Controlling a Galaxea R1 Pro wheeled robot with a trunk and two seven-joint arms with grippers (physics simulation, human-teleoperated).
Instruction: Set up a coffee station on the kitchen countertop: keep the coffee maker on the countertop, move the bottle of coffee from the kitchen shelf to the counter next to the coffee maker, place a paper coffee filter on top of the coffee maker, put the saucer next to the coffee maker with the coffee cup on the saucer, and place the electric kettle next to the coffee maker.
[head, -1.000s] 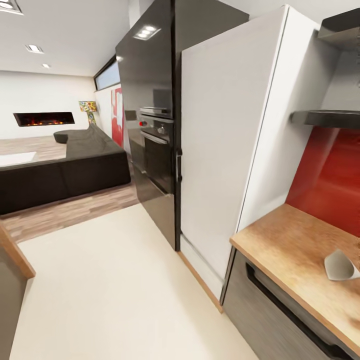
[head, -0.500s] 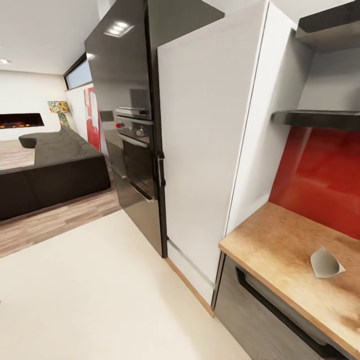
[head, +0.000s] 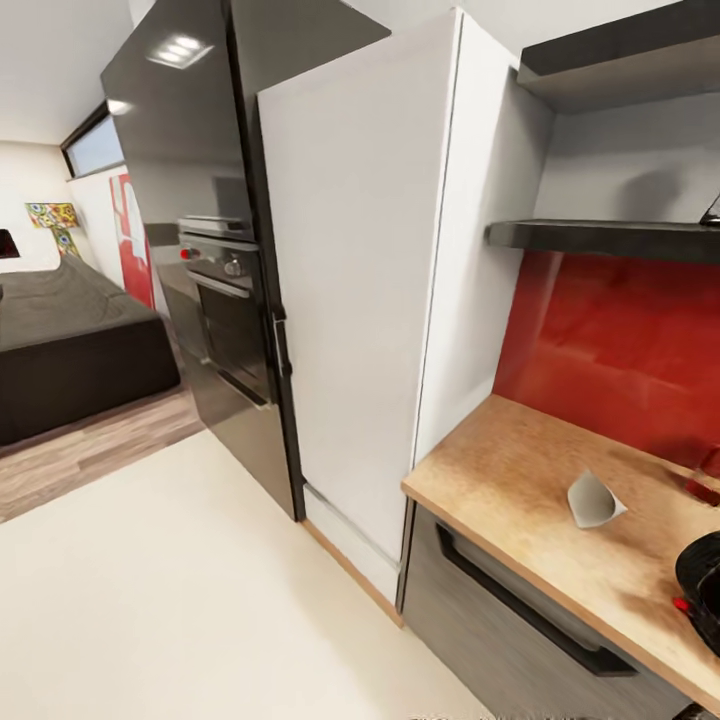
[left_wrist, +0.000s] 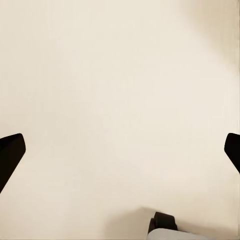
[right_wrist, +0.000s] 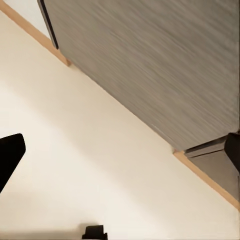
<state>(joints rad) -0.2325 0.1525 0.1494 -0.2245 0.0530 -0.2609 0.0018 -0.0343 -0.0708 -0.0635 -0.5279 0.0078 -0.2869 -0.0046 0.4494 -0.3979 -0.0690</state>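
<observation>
I see the light speckled wood-tone kitchen countertop (head: 520, 490) carrying a white folded paper filter (head: 592, 500), the dark smoky electric kettle (head: 702, 585) at its edge. Left claw (left_wrist: 120, 150) spread wide, cream floor (left_wrist: 115, 90) beneath; right claw (right_wrist: 120, 150) apart too, grey cabinet front (right_wrist: 160, 60) ahead.

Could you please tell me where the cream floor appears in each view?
Head view: the cream floor covers the lower left.
Left wrist view: across the middle.
Right wrist view: beside the grey cabinet front.
Shared landmark: that cabinet front, also at the head view's lower right.
</observation>
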